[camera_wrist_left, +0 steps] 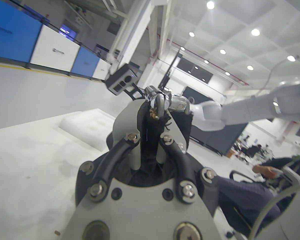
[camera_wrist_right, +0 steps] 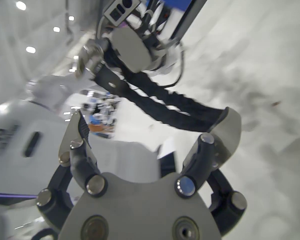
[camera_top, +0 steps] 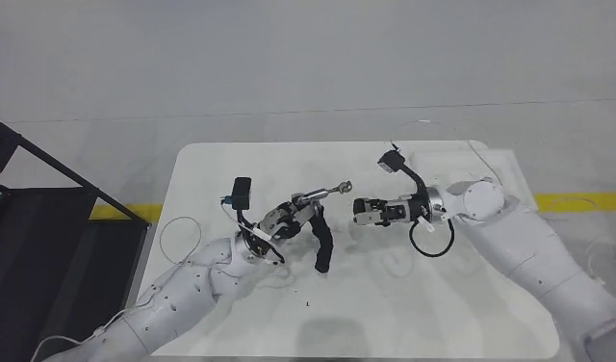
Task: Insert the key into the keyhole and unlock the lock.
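top view: left gripper (camera_top: 300, 206) pinches lock (camera_top: 325, 192), right gripper (camera_top: 358, 211) at 3 o'clock spread; cable (camera_top: 323, 243) likely floppy, grab rigid head (camera_top: 342, 185).

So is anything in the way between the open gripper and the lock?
No, nothing visible. The right gripper is open and apart from the lock, which the left gripper holds by its black strap.

Cable lock (camera_top: 330, 190): silver metal cylinder head on black braided cable (camera_top: 322, 246). Clamped just behind the head in left gripper (camera_top: 304, 206), head tilted upward; cable hangs loose below.
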You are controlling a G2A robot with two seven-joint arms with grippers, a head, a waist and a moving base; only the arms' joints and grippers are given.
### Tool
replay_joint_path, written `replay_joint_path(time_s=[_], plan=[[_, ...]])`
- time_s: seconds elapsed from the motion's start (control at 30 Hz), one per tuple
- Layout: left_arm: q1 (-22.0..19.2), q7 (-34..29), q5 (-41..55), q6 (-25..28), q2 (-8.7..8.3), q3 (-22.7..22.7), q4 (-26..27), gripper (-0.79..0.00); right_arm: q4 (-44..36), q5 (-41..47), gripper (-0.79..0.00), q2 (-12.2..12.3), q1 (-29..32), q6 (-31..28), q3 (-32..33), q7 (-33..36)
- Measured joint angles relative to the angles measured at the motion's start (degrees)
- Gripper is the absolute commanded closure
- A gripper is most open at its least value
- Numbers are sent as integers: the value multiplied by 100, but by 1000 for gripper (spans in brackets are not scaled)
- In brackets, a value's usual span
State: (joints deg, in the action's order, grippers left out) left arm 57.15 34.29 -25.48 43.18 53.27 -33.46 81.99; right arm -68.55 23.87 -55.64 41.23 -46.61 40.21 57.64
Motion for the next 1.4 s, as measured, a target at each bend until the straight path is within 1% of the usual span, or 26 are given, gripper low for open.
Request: replay_joint_path(time_s=[0.07, 0.1, 0.17, 0.2, 0.27, 0.3, 0.33, 0.4, 0.5, 0.57, 0.6, 0.7, 0.8, 0.87, 0.9, 0.93, 1.07, 1.1, 1.13, 1.2, 1.23, 1.3, 1.4], plan=[[161, -341, 630, -601, -31, -151, 364, 0, -63, -1092, -785, 104, 234, -724, 379, -876], [257, -597, 914, -1081, -63, -268, 618, 0, -216, -1842, -785, 144, 408, -987, 662, -1505], [425, -955, 1155, -1979, -109, -443, 1046, 0, -621, -3051, -785, 169, 753, -1012, 1055, -2539], [534, -1150, 1210, -2568, -133, -552, 1374, 0, -963, -3871, -785, 169, 1029, -787, 1264, -3247], [703, -1377, 1253, -3306, -164, -699, 1813, 0, -1448, -5045, -785, 157, 1443, -258, 1483, -4276], [802, -1482, 1231, -3720, -180, -793, 2052, 0, -1721, -5784, -785, 143, 1688, 86, 1556, -4909], [871, -1545, 1180, -4004, -190, -851, 2198, 0, -1879, -6286, -785, 131, 1842, 314, 1576, -5340], [1006, -1662, 988, -4636, -201, -961, 2480, 0, -2095, -7251, -785, 97, 2087, 720, 1531, -6148], [1141, -1851, 634, -5316, -199, -1038, 2812, 0, -2161, -8060, -785, 35, 2165, 1008, 1405, -6811], [1198, -1987, 409, -5726, -191, -1070, 2959, 0, -2136, -8307, -785, -4, 2129, 1104, 1336, -6974], [1230, -2077, 246, -6023, -181, -1078, 3057, 0, -2123, -8421, -785, -30, 2105, 1157, 1287, -7020], [1266, -2232, -5, -6592, -158, -1070, 3207, 0, -2079, -8535, -785, -97, 2033, 1255, 1166, -7020], [1264, -2226, 5, -6543, -158, -1069, 3203, 0, -1989, -8433, -785, -166, 1927, 1255, 1062, -6879], [1264, -2224, 8, -6533, -159, -1069, 3201, 0, -1922, -8247, -579, -216, 1849, 1204, 986, -6741], [1264, -2224, 8, -6533, -159, -1069, 3201, 0, -1873, -8108, -443, -250, 1784, 1155, 934, -6627], [1264, -2224, 8, -6534, -159, -1069, 3201, 0, -1835, -8005, -372, -276, 1731, 1117, 895, -6536], [1264, -2224, 8, -6536, -159, -1069, 3201, 0, -1692, -7711, -292, -386, 1497, 1054, 744, -6222], [1264, -2224, 8, -6536, -159, -1069, 3201, 0, -1650, -7642, -246, -418, 1436, 1042, 705, -6163], [1264, -2224, 8, -6536, -159, -1069, 3201, 0, -1622, -7594, -219, -441, 1396, 1030, 680, -6127], [1264, -2224, 8, -6536, -159, -1069, 3201, 0, -1562, -7512, -117, -486, 1315, 1007, 640, -6061], [1264, -2224, 8, -6536, -159, -1069, 3201, 0, -1540, -7486, -102, -503, 1291, 999, 629, -6043], [1264, -2224, 8, -6536, -159, -1069, 3201, 0, -1488, -7411, -3, -535, 1257, 966, 615, -5999], [1264, -2224, 8, -6536, -159, -1069, 3201, 0, -1424, -7364, 0, -569, 1226, 942, 613, -5926]])
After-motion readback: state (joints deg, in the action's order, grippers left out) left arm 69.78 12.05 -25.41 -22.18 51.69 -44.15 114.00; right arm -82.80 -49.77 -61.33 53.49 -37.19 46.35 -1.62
